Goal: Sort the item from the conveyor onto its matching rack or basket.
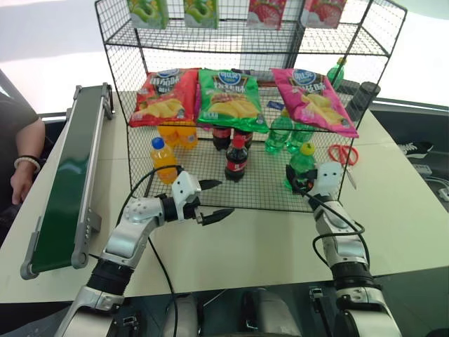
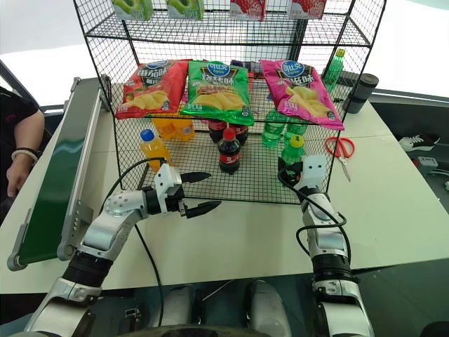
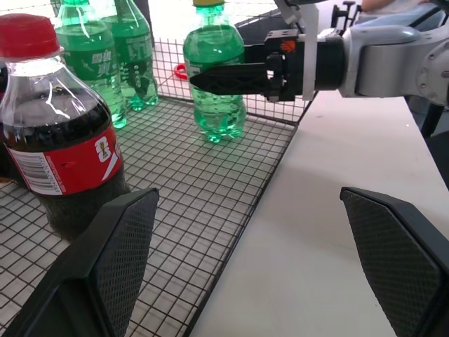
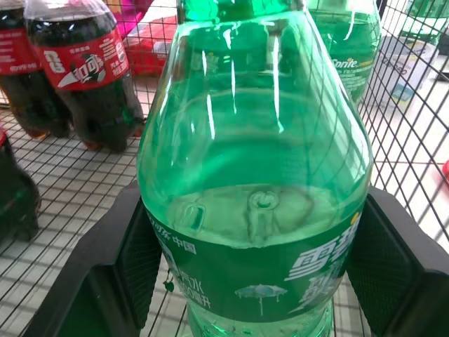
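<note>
Where the rack point(image 1: 210, 200) ends, right end effector point(image 1: 303, 184) grips bottle point(image 1: 300, 167).

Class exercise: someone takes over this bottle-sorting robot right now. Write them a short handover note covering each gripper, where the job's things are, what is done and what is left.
Right gripper: shut on the green soda bottle, which stands upright on the bottom mesh floor of the black wire rack, in front of the other green bottles.
Left gripper: open, holding nothing, poised over the table by the rack's front edge, near the cola bottle.
Conveyor: along the table's left side, nothing on its belt.
Done: bottle carried to its matching row.
Left: open the right gripper and draw the arm back.
</note>
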Controlling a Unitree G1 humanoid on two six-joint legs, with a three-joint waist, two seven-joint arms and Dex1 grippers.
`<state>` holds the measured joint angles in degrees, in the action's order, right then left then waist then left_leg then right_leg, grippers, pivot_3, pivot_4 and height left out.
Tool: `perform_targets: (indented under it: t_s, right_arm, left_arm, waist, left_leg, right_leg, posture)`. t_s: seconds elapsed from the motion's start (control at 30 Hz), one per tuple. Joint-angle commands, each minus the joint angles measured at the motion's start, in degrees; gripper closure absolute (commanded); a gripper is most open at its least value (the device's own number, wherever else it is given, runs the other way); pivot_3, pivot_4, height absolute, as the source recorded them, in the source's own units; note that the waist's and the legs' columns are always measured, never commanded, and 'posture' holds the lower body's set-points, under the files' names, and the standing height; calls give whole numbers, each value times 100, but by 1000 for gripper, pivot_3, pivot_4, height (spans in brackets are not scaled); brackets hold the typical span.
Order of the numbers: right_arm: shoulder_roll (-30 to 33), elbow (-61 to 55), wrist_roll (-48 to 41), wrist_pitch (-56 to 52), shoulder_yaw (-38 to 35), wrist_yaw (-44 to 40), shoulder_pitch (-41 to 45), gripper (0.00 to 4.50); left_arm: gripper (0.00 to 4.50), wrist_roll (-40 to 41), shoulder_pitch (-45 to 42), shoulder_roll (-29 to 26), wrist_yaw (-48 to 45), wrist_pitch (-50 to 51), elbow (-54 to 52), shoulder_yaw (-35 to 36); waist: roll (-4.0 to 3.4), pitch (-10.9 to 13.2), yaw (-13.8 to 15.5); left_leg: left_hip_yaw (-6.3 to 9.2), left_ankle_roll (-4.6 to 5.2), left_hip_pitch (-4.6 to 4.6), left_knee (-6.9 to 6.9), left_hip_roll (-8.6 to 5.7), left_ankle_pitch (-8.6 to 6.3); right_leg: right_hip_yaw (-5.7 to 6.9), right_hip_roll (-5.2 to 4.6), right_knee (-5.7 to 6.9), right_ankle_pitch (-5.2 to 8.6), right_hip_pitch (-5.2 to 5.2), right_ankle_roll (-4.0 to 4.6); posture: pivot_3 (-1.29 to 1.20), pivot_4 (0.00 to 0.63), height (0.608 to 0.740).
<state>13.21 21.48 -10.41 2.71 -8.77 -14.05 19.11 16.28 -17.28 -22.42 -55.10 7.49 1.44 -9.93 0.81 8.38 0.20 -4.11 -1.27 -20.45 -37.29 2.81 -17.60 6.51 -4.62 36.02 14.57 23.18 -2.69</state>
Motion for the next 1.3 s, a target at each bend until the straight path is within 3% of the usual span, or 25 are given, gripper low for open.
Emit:
perform_targets:
  t_s: [0.03, 0.1, 0.2, 0.4, 0.77, 1.07, 1.3]
  right_arm:
    - [-56, 5, -191, 199, -144, -126, 168, 1465]
    - [-59, -1, -209, 193, -141, -215, 156, 1465]
    - [-45, -141, -237, 146, -106, -338, 67, 38]
    - [164, -761, 49, 104, 67, -409, -310, 38]
    - [929, -3166, -116, -885, -142, -778, -1951, 38]
    - [1909, -5133, -1130, -1671, -1147, -1789, -3686, 38]
    - [2020, -5579, -1591, -1933, -1763, -2104, -4416, 38]
  left_arm:
    - [87, 37, -55, 18, 18, -3, -203, 24]
    - [87, 36, -72, 23, 19, -5, -193, 17]
    - [0, 29, -94, 31, 12, -13, -178, 2]
    - [0, 20, -121, 30, -2, -21, -163, -13]
    - [0, 10, -149, 18, 3, -47, -66, 9]
    - [0, -1, -105, -383, 158, 42, 160, 399]
    - [0, -27, 236, -820, 156, -132, 363, 772]
  waist:
    - [0, 0, -2]
    - [0, 0, -7]
    - [0, 0, -19]
    - [-1, -1, -56]
    - [-3, -4, 45]
    - [6, -10, 40]
    - [10, -12, 53]
  left_leg:
    - [-8, 0, 1, 0, 1, 0]
    - [-14, 0, 3, 0, 3, 0]
    - [-16, 0, 5, 2, 3, 0]
    - [-17, 0, 5, 4, 4, 0]
    - [-14, 0, 5, 6, 0, -1]
    - [-13, 4, 10, 9, 2, -4]
    - [-12, 5, 9, 9, 5, -4]
  right_leg:
    - [-1, 0, 0, 0, 0, 0]
    - [-4, -2, 0, 0, 0, 0]
    - [-6, -2, 1, 0, 0, 0]
    - [-7, -5, 1, 0, 0, -1]
    - [-8, -10, -5, 3, 0, -7]
    - [-11, 0, -11, 4, 0, -6]
    - [-12, 0, -16, 5, 1, -5]
  posture:
    - [0, 150, 734]
    - [0, 150, 734]
    - [0, 150, 734]
    - [0, 150, 734]
    - [0, 150, 734]
    - [0, 150, 734]
    - [0, 150, 734]
